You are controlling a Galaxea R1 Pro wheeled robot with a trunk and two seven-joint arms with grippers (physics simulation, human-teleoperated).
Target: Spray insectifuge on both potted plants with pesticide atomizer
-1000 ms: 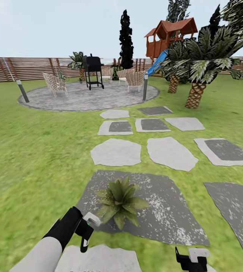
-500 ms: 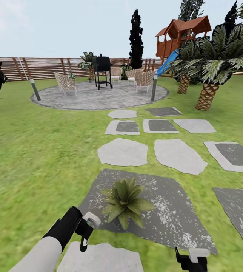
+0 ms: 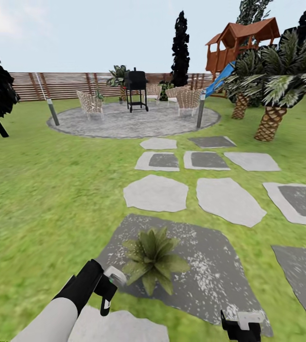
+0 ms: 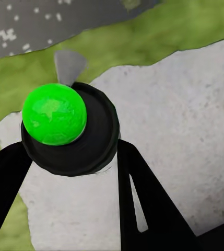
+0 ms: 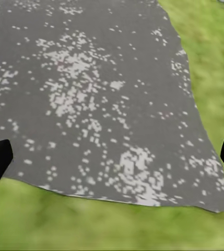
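My left gripper (image 3: pixel 107 288) is shut on the pesticide atomizer (image 3: pixel 115 277), whose white nozzle head points toward a potted plant (image 3: pixel 153 259). That plant is a low rosette of pointed green leaves on a dark speckled stepping stone (image 3: pixel 210 270), just right of the atomizer. In the left wrist view the atomizer's round dark body with a green mark (image 4: pixel 54 112) sits between the black fingers (image 4: pixel 143 193) of my left gripper (image 4: pixel 72 172). My right gripper (image 3: pixel 241 327) hangs low at the front right. It is open (image 5: pixel 112 157) over the dark stone (image 5: pixel 101 104), with nothing between its fingers.
Pale and dark stepping stones (image 3: pixel 157 193) lead over the lawn to a round grey patio (image 3: pixel 134 121) with chairs, a black grill (image 3: pixel 138 90) and two bollard lamps (image 3: pixel 53 111). Palms (image 3: pixel 276 95) and a playhouse stand at the right, a slatted fence (image 3: pixel 67 85) behind.
The camera has turned left, so the patio, palms and stones have shifted right in the picture and a dark tree has come in at the left. Both arms hold their places.
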